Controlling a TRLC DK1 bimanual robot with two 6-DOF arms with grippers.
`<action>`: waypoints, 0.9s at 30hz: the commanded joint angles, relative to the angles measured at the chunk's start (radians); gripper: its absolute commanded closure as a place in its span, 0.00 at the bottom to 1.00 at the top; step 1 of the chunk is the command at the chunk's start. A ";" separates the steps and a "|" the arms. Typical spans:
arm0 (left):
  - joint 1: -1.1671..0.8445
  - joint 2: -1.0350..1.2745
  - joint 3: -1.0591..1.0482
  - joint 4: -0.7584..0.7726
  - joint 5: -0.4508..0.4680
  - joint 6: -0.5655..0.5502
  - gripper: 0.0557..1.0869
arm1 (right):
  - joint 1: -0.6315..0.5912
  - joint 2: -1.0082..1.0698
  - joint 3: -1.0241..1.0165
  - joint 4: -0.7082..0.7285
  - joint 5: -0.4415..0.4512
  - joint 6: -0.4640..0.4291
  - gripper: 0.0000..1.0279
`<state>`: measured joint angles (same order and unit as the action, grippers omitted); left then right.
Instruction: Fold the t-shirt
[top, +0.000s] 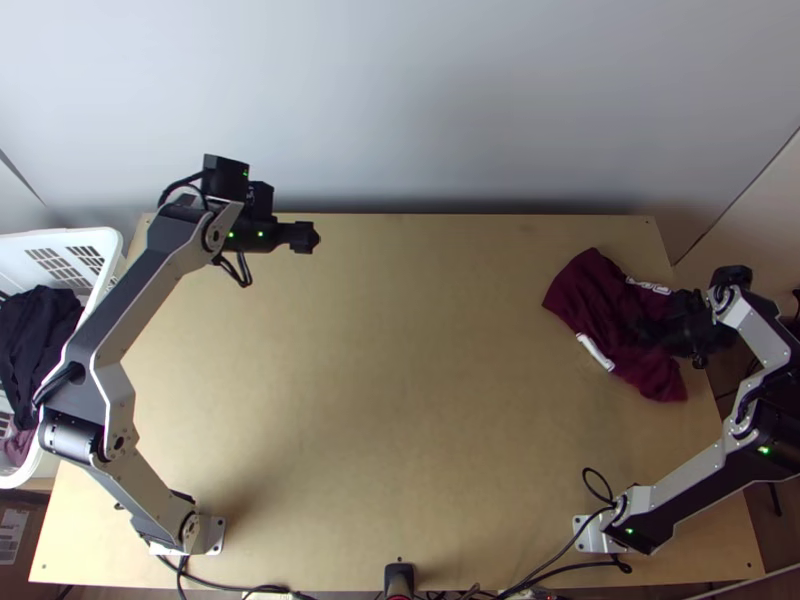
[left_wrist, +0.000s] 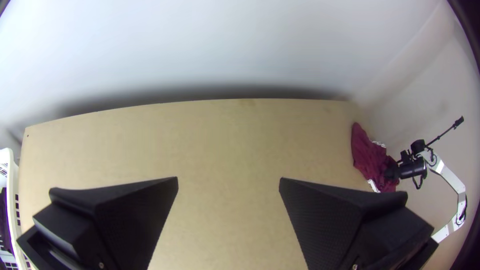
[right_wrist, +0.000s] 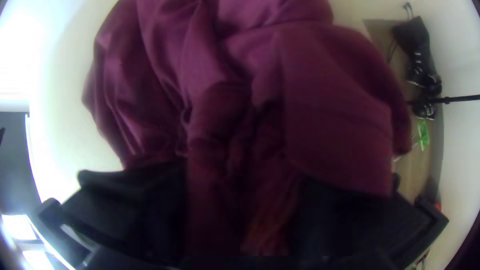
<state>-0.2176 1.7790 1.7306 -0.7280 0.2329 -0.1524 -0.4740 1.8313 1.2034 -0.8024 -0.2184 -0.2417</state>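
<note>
Left tool (top: 313, 238) is empty, its fingers wide apart above the far left of the tabletop (top: 420, 340). Maroon t-shirt (top: 590, 290), bunched at the right edge, bears white lettering (top: 648, 286); the right tool (top: 682, 328) straddles cloth, fingers apart, any grip indeterminable.

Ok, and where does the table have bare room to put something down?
The wide middle of the wooden table is bare, between the left arm and the maroon t-shirt. Crowded: the right edge, with the right pincer at the t-shirt.
</note>
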 joint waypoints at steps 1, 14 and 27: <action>0.017 -0.013 -0.003 0.001 0.011 0.005 0.04 | -0.014 -0.049 0.008 -0.012 0.001 -0.051 0.03; 0.014 -0.027 0.020 0.002 0.014 -0.013 0.04 | -0.133 -0.195 0.110 -0.109 0.001 -0.168 0.03; 0.034 -0.052 -0.016 0.002 0.014 -0.027 0.04 | -0.206 -0.267 0.347 -0.304 -0.141 -0.268 0.07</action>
<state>-0.1955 1.7405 1.7298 -0.7269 0.2466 -0.1753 -0.6643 1.5982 1.4311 -1.0271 -0.2367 -0.5114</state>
